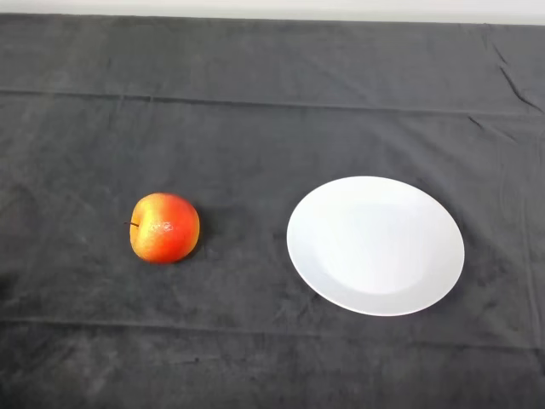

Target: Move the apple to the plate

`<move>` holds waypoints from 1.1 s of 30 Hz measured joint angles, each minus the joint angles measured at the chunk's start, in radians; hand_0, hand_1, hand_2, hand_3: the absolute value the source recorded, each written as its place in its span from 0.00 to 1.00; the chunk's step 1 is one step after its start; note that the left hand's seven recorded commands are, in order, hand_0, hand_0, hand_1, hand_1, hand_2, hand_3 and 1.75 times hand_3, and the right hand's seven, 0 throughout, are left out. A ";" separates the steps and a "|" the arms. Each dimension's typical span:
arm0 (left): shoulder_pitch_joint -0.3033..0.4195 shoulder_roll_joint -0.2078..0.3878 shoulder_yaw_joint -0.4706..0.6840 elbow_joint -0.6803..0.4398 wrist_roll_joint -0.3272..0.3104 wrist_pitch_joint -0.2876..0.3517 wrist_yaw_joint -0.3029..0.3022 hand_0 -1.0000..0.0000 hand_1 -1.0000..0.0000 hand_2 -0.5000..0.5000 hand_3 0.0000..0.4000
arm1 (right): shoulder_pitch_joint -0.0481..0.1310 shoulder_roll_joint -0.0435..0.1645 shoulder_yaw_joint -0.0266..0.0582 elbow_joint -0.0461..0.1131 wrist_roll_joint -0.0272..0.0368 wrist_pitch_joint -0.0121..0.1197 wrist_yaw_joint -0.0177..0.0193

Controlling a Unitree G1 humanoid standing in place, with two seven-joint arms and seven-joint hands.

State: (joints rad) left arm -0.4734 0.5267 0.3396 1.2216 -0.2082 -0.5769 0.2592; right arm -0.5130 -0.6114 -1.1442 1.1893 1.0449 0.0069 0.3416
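Apple lies on cloth, left of plate

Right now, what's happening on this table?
Nothing is being handled at the moment. A red-and-yellow apple lies on its side on the dark cloth, stem pointing left. A white plate sits to its right, apart from it, with nothing on it. No robot hand shows, so moving the apple onto the plate has not begun.

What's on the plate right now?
Nothing lies on the white plate; its top is bare. The apple sits on the dark cloth to its left, apart from it. The plate covers whatever is beneath it.
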 measured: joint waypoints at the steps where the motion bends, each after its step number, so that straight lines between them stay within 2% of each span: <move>1: -0.009 0.000 0.000 0.000 0.000 -0.001 -0.001 1.00 1.00 0.50 0.00 | 0.000 0.000 -0.0002 0.000 0.0000 0.000 0.0000; 12: -0.028 -0.002 -0.051 -0.020 0.076 -0.034 -0.014 1.00 1.00 0.50 0.00 | 0.000 0.000 -0.0001 0.000 0.0000 0.000 0.0000; 23: -0.029 -0.029 -0.118 -0.180 0.121 -0.037 -0.037 1.00 1.00 0.50 0.00 | 0.000 0.000 -0.0001 0.000 0.0000 0.000 0.0000; 27: -0.029 -0.064 -0.138 -0.263 0.136 -0.033 -0.045 1.00 1.00 0.50 0.00 | 0.000 0.000 0.0001 0.000 0.0000 0.000 0.0000; 33: -0.027 -0.100 -0.177 -0.365 0.153 0.010 -0.054 1.00 1.00 0.50 0.00 | 0.000 0.000 0.0002 0.000 -0.0001 0.000 0.0000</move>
State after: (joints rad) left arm -0.5000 0.4267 0.1625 0.8562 -0.0548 -0.5669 0.2053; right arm -0.5130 -0.6114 -1.1439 1.1893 1.0448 0.0070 0.3416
